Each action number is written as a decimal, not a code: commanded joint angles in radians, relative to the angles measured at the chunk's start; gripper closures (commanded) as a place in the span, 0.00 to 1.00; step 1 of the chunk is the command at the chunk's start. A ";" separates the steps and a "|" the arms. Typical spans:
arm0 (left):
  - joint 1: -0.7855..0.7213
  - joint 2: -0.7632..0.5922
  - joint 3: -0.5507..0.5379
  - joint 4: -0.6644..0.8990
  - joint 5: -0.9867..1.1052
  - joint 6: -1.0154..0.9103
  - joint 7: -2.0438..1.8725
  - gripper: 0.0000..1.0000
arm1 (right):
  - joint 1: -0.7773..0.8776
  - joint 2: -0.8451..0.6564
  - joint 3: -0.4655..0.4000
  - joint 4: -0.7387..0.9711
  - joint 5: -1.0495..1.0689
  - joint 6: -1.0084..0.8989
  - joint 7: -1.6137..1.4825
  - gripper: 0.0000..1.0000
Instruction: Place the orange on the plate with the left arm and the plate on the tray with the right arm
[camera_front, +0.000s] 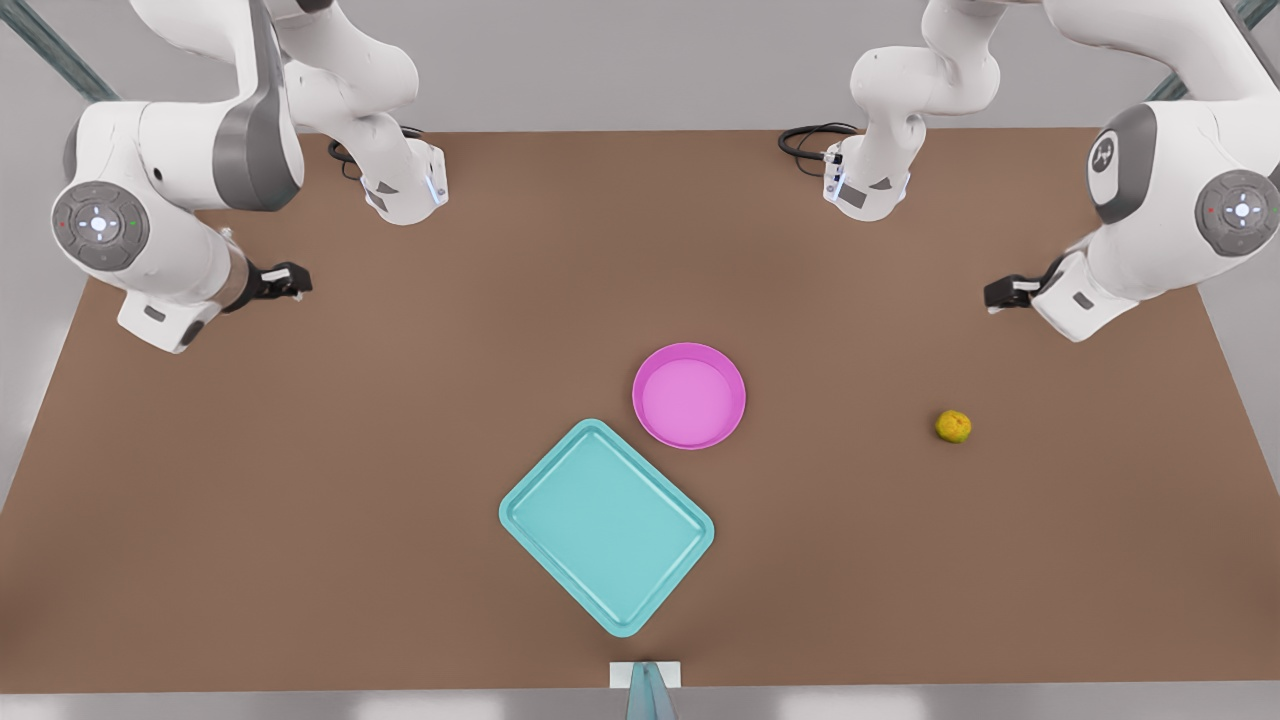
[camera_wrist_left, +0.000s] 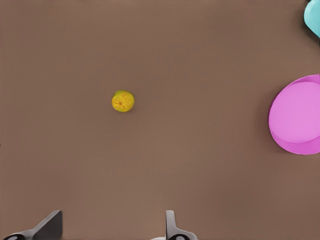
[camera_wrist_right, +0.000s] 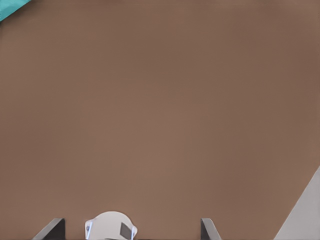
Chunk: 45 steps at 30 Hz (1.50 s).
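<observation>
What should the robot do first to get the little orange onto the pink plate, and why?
Probably the left gripper, on the front view's right, should move over the orange and come down around it. Its fingers are open and hold nothing, and the orange sits alone on the table, apart from the plate. The right gripper waits at the front view's left, open.

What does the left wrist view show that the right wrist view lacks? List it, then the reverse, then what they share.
Left wrist, not right wrist: the orange and the plate. Right wrist, not left wrist: a white arm base. Both: a tray corner, the brown table, and each view's own gripper above the table, the left gripper and the right gripper, fingers open.
</observation>
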<state>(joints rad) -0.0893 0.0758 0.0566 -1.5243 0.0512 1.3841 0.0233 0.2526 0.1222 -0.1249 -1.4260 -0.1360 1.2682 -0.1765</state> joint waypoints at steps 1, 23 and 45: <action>-0.010 0.002 0.000 0.001 0.002 0.118 -0.014 0.00 | -0.001 -0.007 -0.001 -0.013 -0.004 0.243 -0.058 0.00; 0.031 0.383 0.095 -0.479 -0.034 0.986 0.118 0.00 | -0.001 0.014 0.001 -0.016 0.015 0.232 -0.054 0.00; 0.060 0.492 0.095 -0.478 -0.034 1.035 0.129 0.00 | -0.003 0.028 0.001 -0.016 0.022 0.231 -0.055 0.00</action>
<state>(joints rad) -0.0292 0.5662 0.1518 -2.0029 0.0147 2.4107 0.1234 0.2510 0.1514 -0.1236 -1.4424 -0.1153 1.5000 -0.2267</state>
